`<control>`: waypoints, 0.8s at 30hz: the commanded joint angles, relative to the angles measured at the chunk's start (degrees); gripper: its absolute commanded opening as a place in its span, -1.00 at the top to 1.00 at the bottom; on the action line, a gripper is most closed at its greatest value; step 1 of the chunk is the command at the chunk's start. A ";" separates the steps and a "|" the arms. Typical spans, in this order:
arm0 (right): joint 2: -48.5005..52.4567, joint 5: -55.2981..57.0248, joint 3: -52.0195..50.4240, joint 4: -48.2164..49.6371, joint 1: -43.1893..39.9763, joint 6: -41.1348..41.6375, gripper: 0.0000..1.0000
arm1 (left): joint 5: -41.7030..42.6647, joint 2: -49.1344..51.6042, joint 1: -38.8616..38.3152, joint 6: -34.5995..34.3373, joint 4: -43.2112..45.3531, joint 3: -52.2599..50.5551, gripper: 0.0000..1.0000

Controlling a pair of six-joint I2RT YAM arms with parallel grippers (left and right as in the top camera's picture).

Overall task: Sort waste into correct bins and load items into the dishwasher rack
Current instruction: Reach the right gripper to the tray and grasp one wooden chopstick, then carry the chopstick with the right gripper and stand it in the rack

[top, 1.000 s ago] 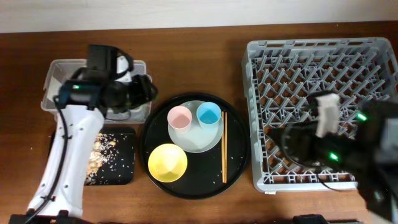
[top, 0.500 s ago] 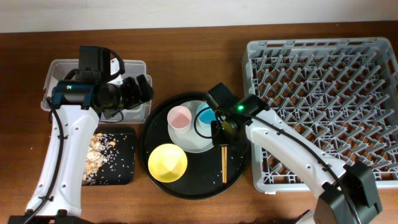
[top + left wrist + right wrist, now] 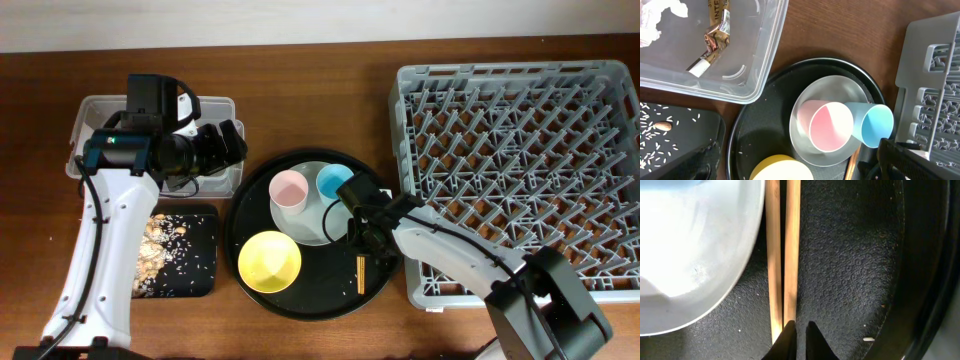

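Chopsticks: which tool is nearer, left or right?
Right. The right tool is directly over the chopsticks on the round tray; the left tool hovers over the clear tub, well off to the side.

Two chopsticks (image 3: 782, 255) lie side by side on black tray (image 3: 850, 270), left one touching plate (image 3: 695, 245) rim. R gripper (image 3: 800, 331) near their middle, tips w/ narrow gap.

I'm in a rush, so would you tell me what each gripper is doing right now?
Left gripper: looks open, holding nothing, over the clear tub.
Right gripper: shut, empty, tips near the chopsticks' middle.
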 commanded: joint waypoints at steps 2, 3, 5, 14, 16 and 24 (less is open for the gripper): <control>0.55 0.70 -0.33 0.63 0.28 1.97 0.63 | -0.42 -0.39 0.20 0.94 -0.07 0.48 -0.99; 0.81 0.70 -0.33 1.01 0.28 1.97 0.60 | -0.42 -0.39 0.20 0.94 -0.07 0.48 -0.99; 2.40 0.70 -0.33 1.22 0.26 1.95 0.60 | -0.42 -0.39 0.20 0.94 -0.07 0.48 -0.99; 4.87 0.76 -0.31 1.20 0.22 1.88 0.92 | -0.42 -0.39 0.20 0.94 -0.04 0.48 -0.99; 2.91 1.66 2.10 -1.29 0.20 1.60 0.92 | -0.42 -0.39 0.20 0.94 -0.07 0.48 -0.99; -11.52 22.49 17.59 -19.63 -2.51 -9.07 0.92 | -0.42 -0.39 0.20 0.94 -0.07 0.48 -0.99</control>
